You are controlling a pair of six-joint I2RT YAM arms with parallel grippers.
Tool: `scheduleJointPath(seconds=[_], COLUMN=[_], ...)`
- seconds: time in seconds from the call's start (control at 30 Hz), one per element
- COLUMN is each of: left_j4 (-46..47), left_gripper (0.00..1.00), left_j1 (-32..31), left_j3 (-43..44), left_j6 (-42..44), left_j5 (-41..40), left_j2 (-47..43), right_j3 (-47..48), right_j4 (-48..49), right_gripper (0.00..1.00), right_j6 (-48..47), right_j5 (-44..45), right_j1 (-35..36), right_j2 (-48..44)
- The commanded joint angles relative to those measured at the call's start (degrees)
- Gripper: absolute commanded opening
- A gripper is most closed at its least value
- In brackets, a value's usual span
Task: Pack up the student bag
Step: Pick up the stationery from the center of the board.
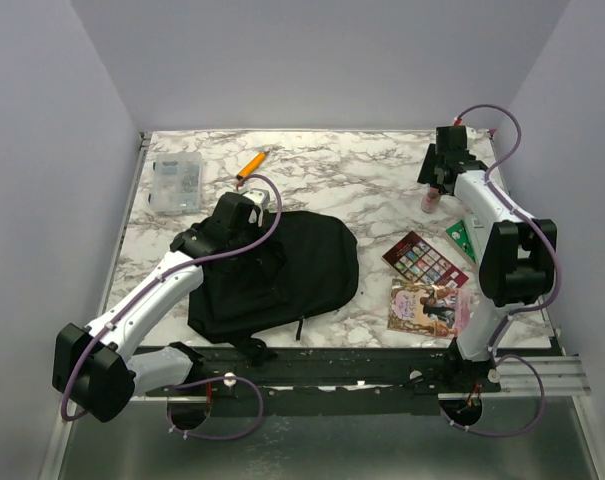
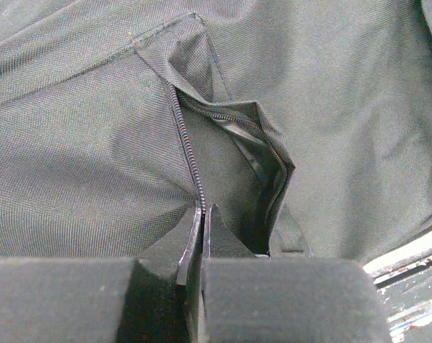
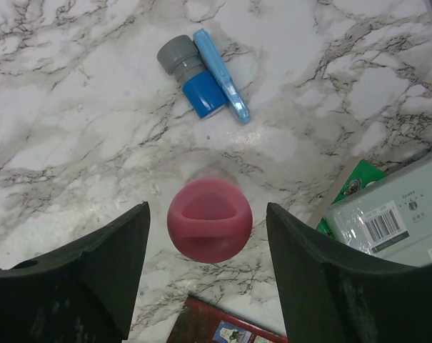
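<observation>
I'm on the student bag [image 2: 80,164], coarse black woven cloth, matt all over; its zipper [image 2: 187,150] shows fine dark teeth with a faint shine, and the lining [image 2: 255,161] behind it looks slick and glossy. Now the table [image 3: 73,143], smooth marble pattern with a soft sheen; the pink cap [image 3: 209,220] is glossy plastic, the pen [image 3: 221,75] light blue plastic, the box [image 3: 390,214] matt printed card, the book [image 1: 429,304] cover printed paper

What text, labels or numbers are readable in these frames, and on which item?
Nothing is fully legible.
Barcode sticker on the pale box: digits and print too small.
Emblem on the green packet: blurred.
Covers of the dark book and the pink book: print too small.
</observation>
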Motion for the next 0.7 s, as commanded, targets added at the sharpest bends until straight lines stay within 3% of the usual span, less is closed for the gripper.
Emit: scheduleJointPath(seconds=[0.0, 0.13, 0.43, 0.57, 0.67], left_j4=[1.0, 1.0, 1.0, 1.0, 0.9], left_gripper=[0.0, 0.0, 0.0, 0.0, 0.0], left_j1=[0.0, 0.0, 0.0, 0.0, 0.0], left_j3=[1.6, 1.6, 1.6, 1.9, 2.0], left_j6=[0.3, 0.2, 0.2, 0.3, 0.2], left_j5=[2.4, 2.3, 2.4, 2.5, 2.6], left_j2=[0.1, 0.3, 0.7, 1.1, 1.5], right_j3=[-0.7, -0.3, -2.7, -8.5, -16.2], right_j4=[1.0, 1.3, 2.7, 7.1, 14.9], right_gripper=[0.69, 0.61, 0.2, 0.08, 0.01], right_j6=[0.0, 0.0, -0.5, 3.1, 7.8], right_j5=[-0.3, -0.9, -2.9, -12.8, -27.2], right_j1=[-0.5, -0.7, -0.7, -0.7, -0.7], right_j2=[1.6, 2.2, -1.4, -8.9, -16.1])
